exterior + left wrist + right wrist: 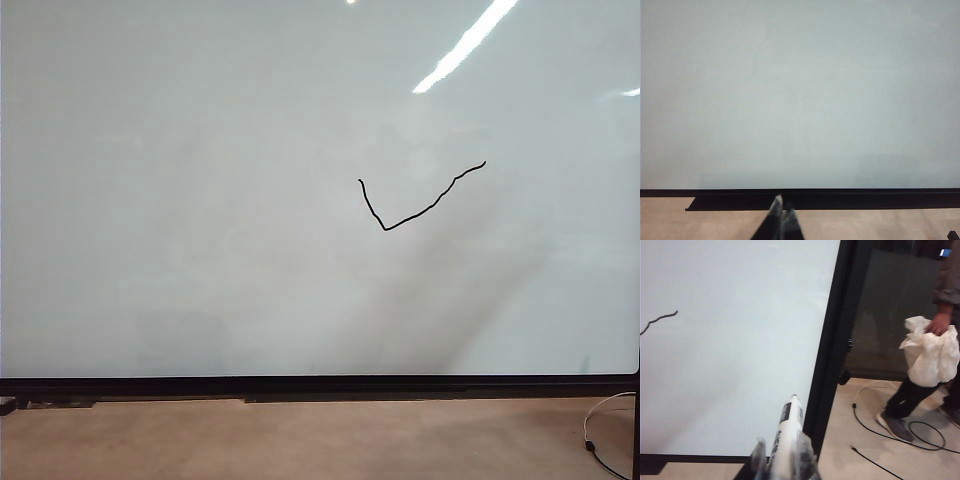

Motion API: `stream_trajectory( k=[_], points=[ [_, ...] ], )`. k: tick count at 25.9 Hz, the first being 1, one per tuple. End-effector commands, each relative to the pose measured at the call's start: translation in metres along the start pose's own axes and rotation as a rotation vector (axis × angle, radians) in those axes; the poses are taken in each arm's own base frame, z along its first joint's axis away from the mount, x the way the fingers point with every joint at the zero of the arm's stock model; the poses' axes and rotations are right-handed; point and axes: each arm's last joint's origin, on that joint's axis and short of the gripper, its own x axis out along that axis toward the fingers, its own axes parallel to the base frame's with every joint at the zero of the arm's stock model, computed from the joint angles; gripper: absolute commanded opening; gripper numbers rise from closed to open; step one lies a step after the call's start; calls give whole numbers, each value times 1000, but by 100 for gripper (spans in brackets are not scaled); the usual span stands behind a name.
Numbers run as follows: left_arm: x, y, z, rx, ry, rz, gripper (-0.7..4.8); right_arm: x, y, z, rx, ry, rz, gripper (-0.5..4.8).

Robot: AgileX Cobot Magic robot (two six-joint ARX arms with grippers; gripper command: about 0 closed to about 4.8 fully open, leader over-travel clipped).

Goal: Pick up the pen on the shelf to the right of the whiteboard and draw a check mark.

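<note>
1 whiteboard (200,200), 1 check mark (415,205), 1 pen (787,432), 2 grippers: left (781,212), right (782,460). 1 person (935,340) w/ 1 white cloth (930,352).

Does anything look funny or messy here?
Not much. The thin black check mark on the big glossy whiteboard has a wobbly long stroke. The right gripper grips the white pen near the board's right edge; the left gripper is shut, empty.

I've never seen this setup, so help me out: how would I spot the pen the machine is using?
Start at the big whiteboard and follow its black right-hand frame down to its lower end. There the right gripper is shut on the pen, its tip pointing up beside the frame. It is the only slim white barrel with black lettering; the loose black cables lie on the floor farther off.
</note>
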Motion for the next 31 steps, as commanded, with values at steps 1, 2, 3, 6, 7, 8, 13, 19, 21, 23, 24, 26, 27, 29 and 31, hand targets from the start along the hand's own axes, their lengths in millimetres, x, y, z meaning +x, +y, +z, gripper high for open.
stream_trajectory(
  k=[1,2,3,6,7,8,13,19,21,23,24,26,27,29,31],
  points=[
    [0,0,2,5,-15,-1,-4,0,-1,4,31,-30,11,-5],
    [0,0,2,5,-15,-1,-4,0,-1,4,30,-29,11,-5],
    [0,0,2,5,-15,-1,-4,0,-1,3,30,-29,11,-4],
    [0,0,2,5,-15,-1,-5,0,-1,3,30,-28,7,-5],
    [0,0,2,5,-15,-1,-4,0,-1,3,30,-27,8,-5],
    [0,0,2,5,-15,-1,-4,0,-1,3,30,-26,8,-4],
    [0,0,2,5,-15,-1,-5,0,0,-1,26,14,13,-5],
    [0,0,2,5,-15,-1,-4,0,0,-1,26,17,14,-5],
    [0,0,2,5,-15,-1,-4,0,0,-1,26,17,14,-5],
    [0,0,2,5,-15,-1,-5,0,0,-1,26,17,14,-5],
    [0,0,2,4,-15,-1,-4,0,0,-1,26,17,14,-5],
    [0,0,2,5,-15,-1,-4,0,0,-1,26,17,14,-5],
    [0,0,2,5,-15,-1,-5,0,0,-1,26,17,14,-5],
    [0,0,2,5,-15,-1,-5,0,0,-1,26,17,14,-5],
    [0,0,2,5,-15,-1,-5,0,0,-1,26,17,14,-4]
  ],
)
